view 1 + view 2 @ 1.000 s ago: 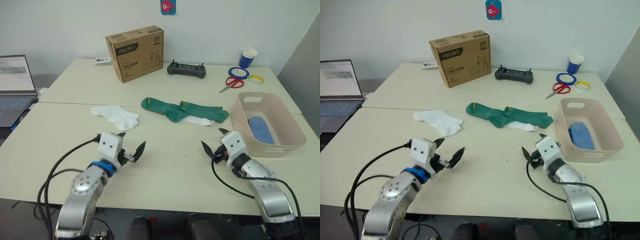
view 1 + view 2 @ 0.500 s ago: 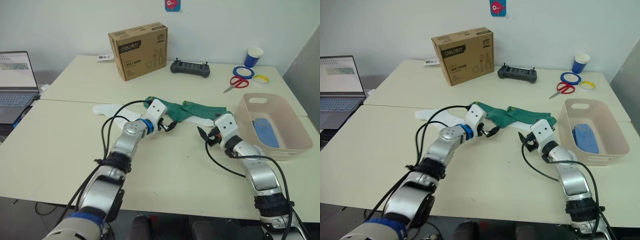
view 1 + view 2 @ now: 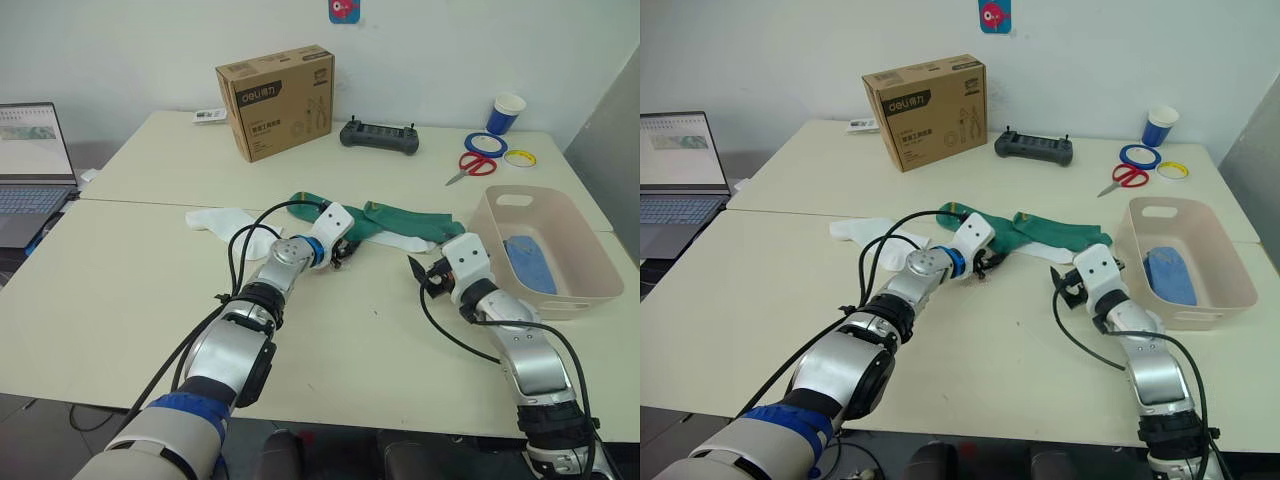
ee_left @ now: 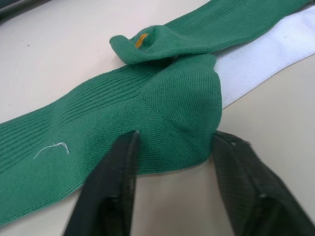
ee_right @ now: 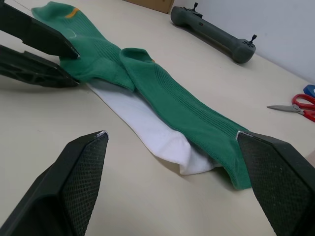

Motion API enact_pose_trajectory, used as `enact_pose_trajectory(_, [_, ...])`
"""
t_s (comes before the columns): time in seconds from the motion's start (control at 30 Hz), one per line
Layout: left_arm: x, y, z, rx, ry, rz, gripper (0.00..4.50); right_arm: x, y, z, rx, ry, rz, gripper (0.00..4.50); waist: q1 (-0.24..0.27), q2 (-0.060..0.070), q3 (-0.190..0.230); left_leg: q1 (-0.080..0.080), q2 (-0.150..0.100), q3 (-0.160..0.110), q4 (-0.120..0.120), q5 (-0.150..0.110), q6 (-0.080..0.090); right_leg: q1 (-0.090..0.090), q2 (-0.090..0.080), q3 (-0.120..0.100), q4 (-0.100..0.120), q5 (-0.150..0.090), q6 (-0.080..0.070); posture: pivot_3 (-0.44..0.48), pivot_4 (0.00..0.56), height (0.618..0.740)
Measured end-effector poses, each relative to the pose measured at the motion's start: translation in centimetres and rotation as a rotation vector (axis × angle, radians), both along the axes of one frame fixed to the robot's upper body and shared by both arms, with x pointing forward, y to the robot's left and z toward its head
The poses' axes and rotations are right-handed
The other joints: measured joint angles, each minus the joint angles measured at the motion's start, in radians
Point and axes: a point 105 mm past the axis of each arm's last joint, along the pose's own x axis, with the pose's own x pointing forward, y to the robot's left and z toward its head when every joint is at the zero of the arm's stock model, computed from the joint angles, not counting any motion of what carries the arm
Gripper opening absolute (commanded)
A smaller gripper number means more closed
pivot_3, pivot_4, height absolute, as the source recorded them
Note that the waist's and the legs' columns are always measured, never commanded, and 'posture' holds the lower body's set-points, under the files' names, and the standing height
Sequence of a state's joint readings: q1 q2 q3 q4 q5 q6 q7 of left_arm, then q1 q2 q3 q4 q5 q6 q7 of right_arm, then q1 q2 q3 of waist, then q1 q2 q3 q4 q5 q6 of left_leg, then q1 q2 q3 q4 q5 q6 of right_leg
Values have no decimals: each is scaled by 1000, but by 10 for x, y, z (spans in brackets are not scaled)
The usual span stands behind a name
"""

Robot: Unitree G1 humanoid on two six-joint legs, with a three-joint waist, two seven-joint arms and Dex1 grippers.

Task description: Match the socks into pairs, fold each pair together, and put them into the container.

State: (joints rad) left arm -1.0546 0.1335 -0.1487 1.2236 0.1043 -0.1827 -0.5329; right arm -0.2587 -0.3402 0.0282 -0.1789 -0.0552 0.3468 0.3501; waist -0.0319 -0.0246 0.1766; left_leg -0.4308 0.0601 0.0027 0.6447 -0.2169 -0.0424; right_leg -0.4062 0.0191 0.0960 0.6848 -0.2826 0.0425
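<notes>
One green sock (image 4: 167, 103) between left end effector (image 4: 172, 196) fingers.

On the brown cardboard box (image 3: 275, 102), standing at about eleven o'clock on the surface (image 3: 120, 290), you can read the brand word "deli" in light letters on a dark band near the upper corner of its front face. Next to it there seem to be a few small characters, but you cannot make them out at this distance. Below the brand you have several lines of small print and a line drawing of hand tools, none of it legible. The laptop (image 3: 30, 165) at nine o'clock shows a screen with rows of content too fine to read. You will find no other legible text, numbers or signs.
</notes>
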Motion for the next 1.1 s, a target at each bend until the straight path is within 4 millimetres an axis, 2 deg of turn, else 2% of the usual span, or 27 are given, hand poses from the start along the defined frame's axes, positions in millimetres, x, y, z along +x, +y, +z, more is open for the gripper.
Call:
enact_pose_trajectory(0.13, [1, 3, 2, -7, -8, 6, 75, 0, 0, 1, 0, -3, -2, 4500, 0, 0, 0, 0, 0, 0, 0, 0, 0, 0, 0, 0, 0, 0, 0, 0, 150, 740])
enact_pose_trajectory(0.37, [7, 28, 20, -43, -100, 55, 31, 4, 8, 6, 2, -15, 30, 4500, -1, 0, 0, 0, 0, 0, 0, 0, 0, 0, 0, 0, 0, 0, 0, 0, 150, 740])
enact_pose_trajectory(0.47, [-4, 45, 24, -14, -185, 14, 31, 5, 13, 6, 5, -14, 52, 4500, -4, 0, 0, 0, 1, 1, 0, 0, 0, 0, 0, 1, 1, 0, 0, 0, 150, 740])
enact_pose_trajectory(0.53, [-17, 60, 19, 32, -212, -16, 31, 5, 13, 5, 9, -8, 54, 4500, -5, 0, 0, 1, 1, 1, -1, 0, -1, 0, 0, 0, 2, 0, 0, 0, 150, 740])
enact_pose_trajectory(0.6, [-49, 72, 11, 80, -200, -97, 31, 5, 12, 5, 19, -4, 64, 4500, -8, 1, 0, 1, 2, 2, -1, 0, -1, -1, -1, 0, 3, 0, -1, 0, 150, 740])
enact_pose_trajectory(0.67, [-78, 69, 6, 96, -139, -184, 31, 6, 10, 4, 23, 1, 68, 4500, -6, 1, 0, 1, 3, 2, -1, 0, -1, -1, -1, 0, 4, 0, -1, 0, 150, 740])
enact_pose_trajectory(0.77, [-124, 56, 14, 92, -24, -342, 31, 7, 8, 5, 13, 2, 83, 4500, 5, 1, 0, 1, 1, 1, 1, 0, -1, 0, -2, -1, 5, 0, -1, 0, 150, 740])
enact_pose_trajectory(0.83, [-146, 43, 23, 64, 44, -426, 31, 8, 5, 4, 1, 3, 83, 4500, 5, 1, 0, 2, 0, 2, 2, 0, -1, 1, -3, 0, 4, -1, 0, 0, 150, 740])
enact_pose_trajectory(0.93, [-170, 14, 30, -30, 139, -540, 31, 11, -2, 4, -9, 9, 78, 4500, -1, 1, 0, 3, 0, 3, 2, 0, -1, 2, -3, 2, 3, -3, 4, 0, 150, 740])
enact_pose_trajectory(1.0, [-181, 2, 23, -56, 237, -592, 31, 13, -3, 3, -12, 11, 81, 4500, -3, 1, 0, 3, 1, 2, 1, 0, -1, 1, -1, 1, 3, -3, 3, 0, 150, 740])
enact_pose_trajectory(1.03, [-186, -1, 18, -56, 283, -612, 415, 13, -5, 2, -16, 13, 80, 4500, -7, 1, 0, 3, 1, 1, 0, 0, 0, 1, 0, 1, 4, -2, 2, 0, 150, 740])
enact_pose_trajectory(1.1, [-189, -3, 14, -57, 332, -626, 909, 13, -11, 1, -28, 22, 73, 4500, -10, 1, 0, 4, 3, 0, 0, 0, 0, 1, 2, 1, 6, -1, -1, 0, 150, 740])
